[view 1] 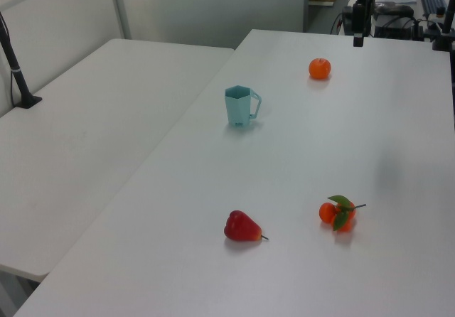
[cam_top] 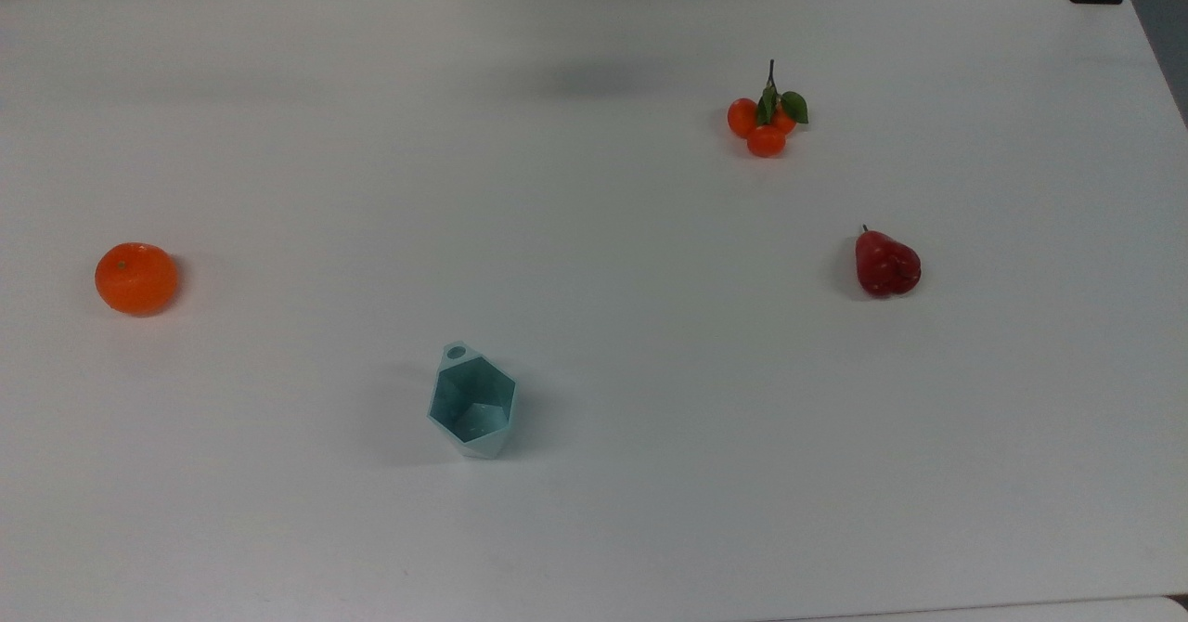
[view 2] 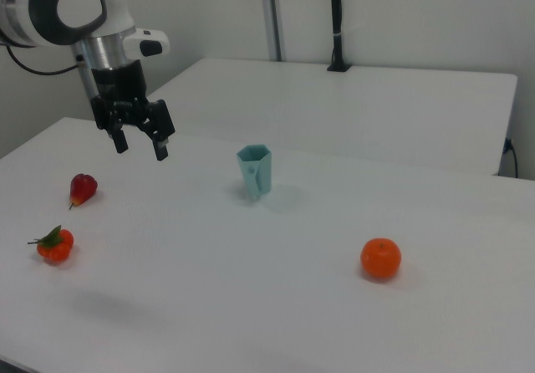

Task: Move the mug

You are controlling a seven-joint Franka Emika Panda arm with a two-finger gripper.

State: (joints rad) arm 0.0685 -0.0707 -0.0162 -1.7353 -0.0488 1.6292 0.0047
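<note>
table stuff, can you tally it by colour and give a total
Orange: 2, the orange and the cluster of small oranges
Red: 1, the red fruit
Teal: 1, the mug
Total: 4 things on the white table

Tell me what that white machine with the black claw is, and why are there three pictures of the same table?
That is a robot arm, and the black claw is its gripper, here open, holding nothing and hanging in the air. Three cameras look at one white table: the top view from above, the left and right views from opposite sides. On the table stand a pale teal mug, upright, an orange, a red pear-shaped fruit and a small bunch of little oranges with green leaves. They all lie apart, none touching. The arm's job is to move the mug, which it has not yet grasped.
</note>
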